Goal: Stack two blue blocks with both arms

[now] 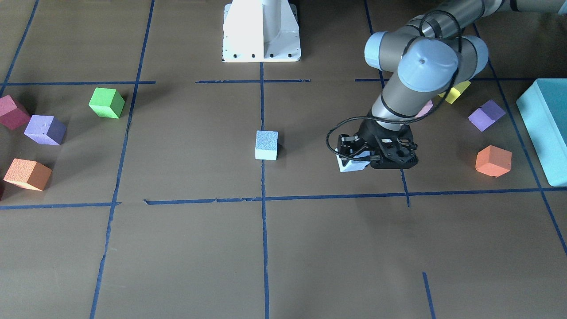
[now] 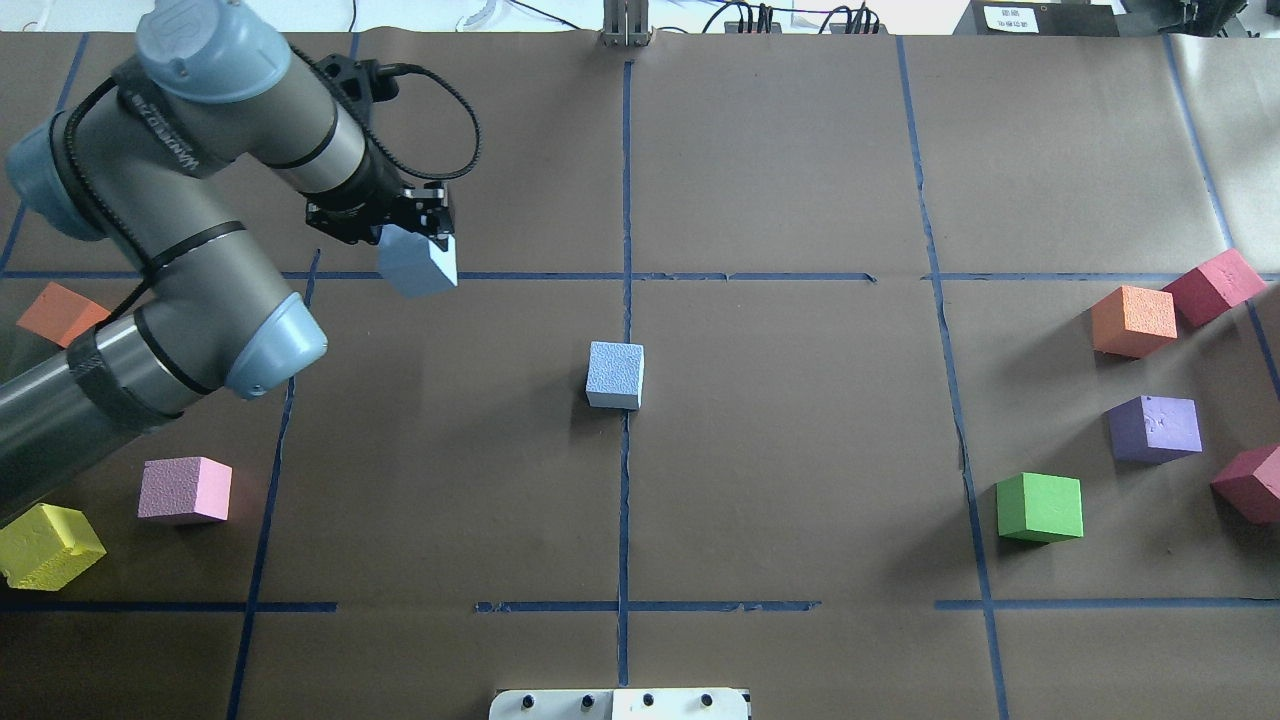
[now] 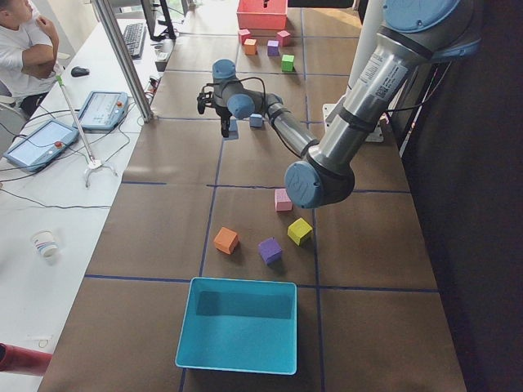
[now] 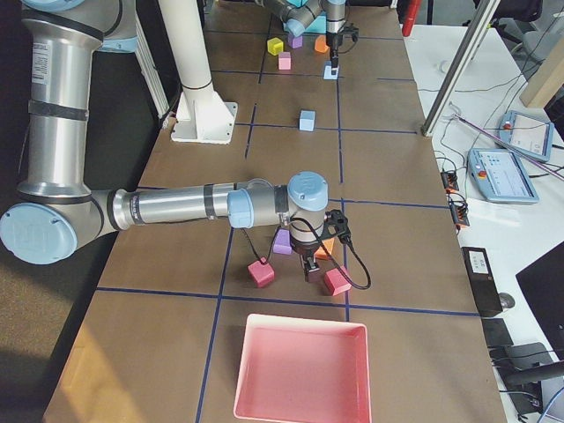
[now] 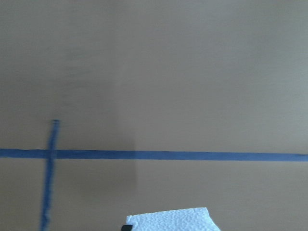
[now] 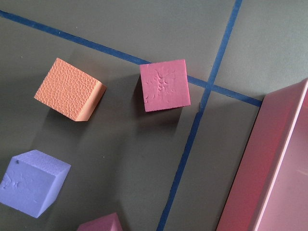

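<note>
One light blue block (image 2: pixel 615 375) sits on the table's centre line, also in the front view (image 1: pixel 266 145). My left gripper (image 2: pixel 422 232) is shut on the other blue block (image 2: pixel 418 264), which hangs tilted a little above the table, left of the first block. The front view shows the gripper (image 1: pixel 354 155) and this held block (image 1: pixel 352 164) on its right side. A corner of the held block (image 5: pixel 168 220) shows in the left wrist view. My right gripper (image 4: pixel 313 267) shows only in the exterior right view, over coloured cubes; I cannot tell whether it is open or shut.
Orange (image 2: pixel 60 310), pink (image 2: pixel 185 490) and yellow (image 2: pixel 45 545) cubes lie under my left arm. Orange (image 2: pixel 1133 320), red (image 2: pixel 1213 287), purple (image 2: pixel 1155 428) and green (image 2: pixel 1040 507) cubes lie at the right. A teal box (image 1: pixel 547 128) and a pink tray (image 4: pixel 300 370) stand at the table's ends.
</note>
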### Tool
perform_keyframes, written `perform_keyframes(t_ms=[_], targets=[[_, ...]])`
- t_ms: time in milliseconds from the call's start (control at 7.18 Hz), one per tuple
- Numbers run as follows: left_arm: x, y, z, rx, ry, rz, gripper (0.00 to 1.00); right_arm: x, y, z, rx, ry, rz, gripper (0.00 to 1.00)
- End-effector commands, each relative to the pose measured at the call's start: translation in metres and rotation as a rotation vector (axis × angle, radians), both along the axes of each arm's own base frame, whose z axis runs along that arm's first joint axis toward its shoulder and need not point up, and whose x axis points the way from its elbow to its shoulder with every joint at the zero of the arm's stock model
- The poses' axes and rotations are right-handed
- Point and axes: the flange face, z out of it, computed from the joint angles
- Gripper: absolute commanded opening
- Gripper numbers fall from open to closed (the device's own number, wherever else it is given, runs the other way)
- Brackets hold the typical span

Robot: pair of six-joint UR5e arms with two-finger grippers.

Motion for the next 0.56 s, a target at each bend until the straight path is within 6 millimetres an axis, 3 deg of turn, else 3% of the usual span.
perform_keyframes(t_ms=[0,139,279,418], targets=[[0.093,0.054,-0.091,0.091,-0.083,0.013,0.30,0.000,0.000,0.000,-0.002,-0.001,0.002,1.00],[0.105,0.066,-0.107,0.105,-0.077,0.028,0.31,0.000,0.001,0.001,-0.003,-0.001,0.000,1.00],[0.137,0.089,-0.112,0.138,-0.102,0.041,0.32,0.000,0.001,0.002,-0.005,-0.001,0.002,1.00],[0.159,0.091,-0.107,0.158,-0.143,0.035,0.32,0.000,0.001,0.002,-0.006,-0.002,0.003,1.00]])
